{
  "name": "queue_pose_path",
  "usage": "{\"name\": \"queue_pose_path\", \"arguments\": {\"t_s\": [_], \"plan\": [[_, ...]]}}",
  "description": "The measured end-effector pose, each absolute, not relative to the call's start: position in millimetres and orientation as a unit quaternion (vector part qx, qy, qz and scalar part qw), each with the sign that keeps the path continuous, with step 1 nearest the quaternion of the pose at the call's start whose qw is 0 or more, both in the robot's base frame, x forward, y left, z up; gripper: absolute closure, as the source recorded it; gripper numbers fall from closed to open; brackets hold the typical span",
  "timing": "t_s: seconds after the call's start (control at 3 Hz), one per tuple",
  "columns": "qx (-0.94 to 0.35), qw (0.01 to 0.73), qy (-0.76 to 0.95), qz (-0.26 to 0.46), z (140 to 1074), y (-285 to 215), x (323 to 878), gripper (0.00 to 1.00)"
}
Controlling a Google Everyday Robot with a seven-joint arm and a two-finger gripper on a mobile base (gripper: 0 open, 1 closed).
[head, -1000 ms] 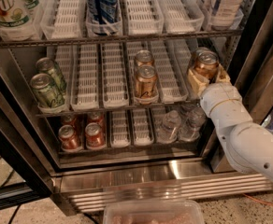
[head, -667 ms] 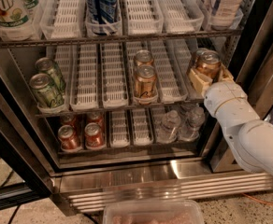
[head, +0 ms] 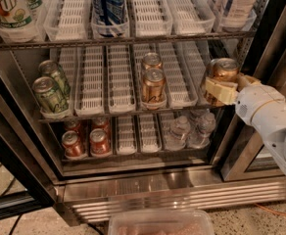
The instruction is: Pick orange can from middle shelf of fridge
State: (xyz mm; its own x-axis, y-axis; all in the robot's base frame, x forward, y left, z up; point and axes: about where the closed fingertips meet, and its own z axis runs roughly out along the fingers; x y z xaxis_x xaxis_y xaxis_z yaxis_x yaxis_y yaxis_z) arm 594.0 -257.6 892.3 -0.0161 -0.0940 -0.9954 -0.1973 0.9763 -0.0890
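Observation:
My gripper [head: 222, 86] is at the right end of the middle shelf [head: 118, 112] of the fridge [head: 182, 190]. It is shut on an orange can [head: 226, 69], a cream finger [head: 219, 90] crossing the can's front. The can stands upright at the front of the rightmost lane, near the dark door frame. Two more orange cans [head: 153, 84] stand one behind the other in a middle lane, apart from the gripper. My white arm [head: 275, 121] reaches in from the right.
Two green cans [head: 47, 94] stand at the left of the middle shelf. Red cans [head: 72, 143] and clear water bottles [head: 179, 131] stand on the lower shelf. A 7UP bottle [head: 8, 9] and a blue can [head: 107, 6] sit on the top shelf. A plastic tub [head: 160, 223] lies below.
The gripper and the held orange can have moved a little to the right and forward, towards the shelf's front right corner. The other cans have not moved.

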Motion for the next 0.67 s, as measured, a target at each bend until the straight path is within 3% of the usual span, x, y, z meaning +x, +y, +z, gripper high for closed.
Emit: {"name": "queue_pose_path", "arguments": {"t_s": [0.67], "plan": [[-0.122, 0.686, 0.715, 0.054, 886.1, -239.8, 577.2, 1.0]]}}
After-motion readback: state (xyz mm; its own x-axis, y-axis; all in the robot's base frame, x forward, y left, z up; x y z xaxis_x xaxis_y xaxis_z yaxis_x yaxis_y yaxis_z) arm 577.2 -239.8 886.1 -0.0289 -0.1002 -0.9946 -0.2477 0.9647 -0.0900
